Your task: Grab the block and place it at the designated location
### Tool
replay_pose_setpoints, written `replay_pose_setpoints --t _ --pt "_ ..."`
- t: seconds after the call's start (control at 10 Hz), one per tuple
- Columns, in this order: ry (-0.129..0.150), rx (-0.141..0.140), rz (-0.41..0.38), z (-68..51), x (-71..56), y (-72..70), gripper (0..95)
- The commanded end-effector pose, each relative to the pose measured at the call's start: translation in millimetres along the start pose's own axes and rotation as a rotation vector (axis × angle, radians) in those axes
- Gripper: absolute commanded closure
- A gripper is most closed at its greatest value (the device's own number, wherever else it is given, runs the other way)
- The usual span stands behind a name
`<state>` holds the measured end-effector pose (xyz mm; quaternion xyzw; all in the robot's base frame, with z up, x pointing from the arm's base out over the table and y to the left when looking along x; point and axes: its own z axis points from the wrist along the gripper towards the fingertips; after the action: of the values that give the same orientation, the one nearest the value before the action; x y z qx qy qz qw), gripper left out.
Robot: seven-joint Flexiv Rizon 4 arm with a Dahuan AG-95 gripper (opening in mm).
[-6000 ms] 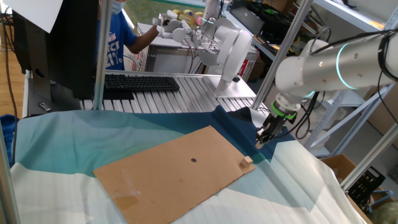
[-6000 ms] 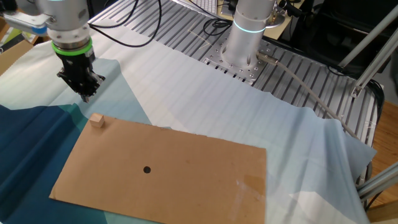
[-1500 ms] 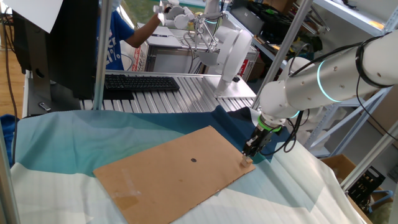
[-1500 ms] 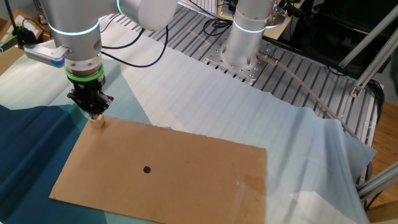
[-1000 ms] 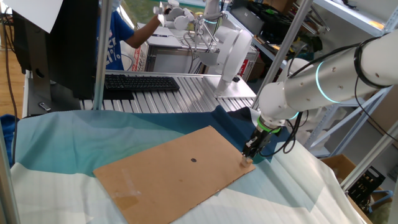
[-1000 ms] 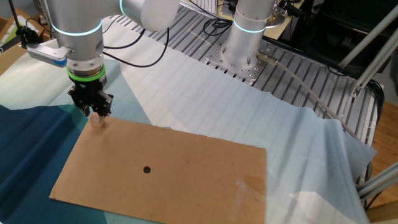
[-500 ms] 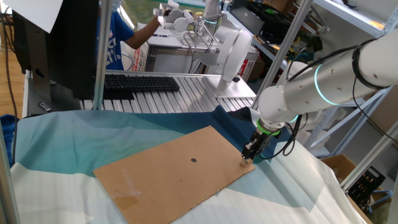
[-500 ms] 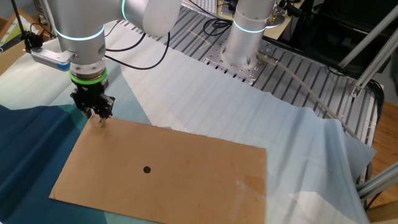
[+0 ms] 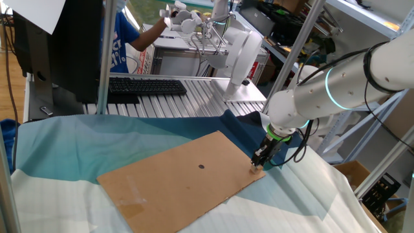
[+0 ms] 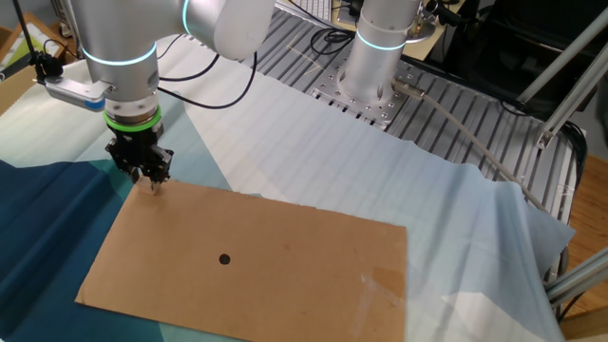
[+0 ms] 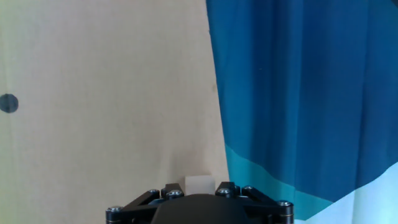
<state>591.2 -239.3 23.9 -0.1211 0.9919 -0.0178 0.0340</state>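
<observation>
Jaws: closed on the block (image 11: 199, 184), one finger at each side of it; the gripper (image 10: 148, 180) points straight down.
Gripper: it stands at the corner of the cardboard (image 10: 285, 256), low over it; in one fixed view the gripper (image 9: 259, 163) is at the right end of the cardboard (image 9: 174, 181).
Block: a small pale cube between the fingers; in the hand view only its top part shows above the black gripper body. If it touches the cardboard or hangs just above it, I cannot tell.
Block, place: near the cardboard's edge, just beside the dark blue cloth (image 11: 298, 93).
Dot: a small dark round mark (image 10: 224, 258) near the middle of the cardboard, well apart from the block; in the hand view the dot (image 11: 8, 103) is at the far left.
Cloth: dark blue and light blue sheets (image 9: 77, 149) lie under the cardboard.
Arm: grey-white, with a green ring (image 10: 133, 121) above the gripper.
</observation>
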Motion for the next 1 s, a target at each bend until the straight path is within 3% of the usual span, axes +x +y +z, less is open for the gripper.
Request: replay_pose_setpoints --t 0.1,0.5,0.6,1.0 --pt "0.002 -0.004 0.0 0.1 0.2 0.0 95.0" --pt "0.006 -0.009 0.0 0.6 0.9 -1.5 95.0" --pt "0.014 -0.024 0.001 -4.0 2.7 -1.8 95.0" --pt "0.017 -0.013 0.023 -22.0 11.0 -0.4 95.0"
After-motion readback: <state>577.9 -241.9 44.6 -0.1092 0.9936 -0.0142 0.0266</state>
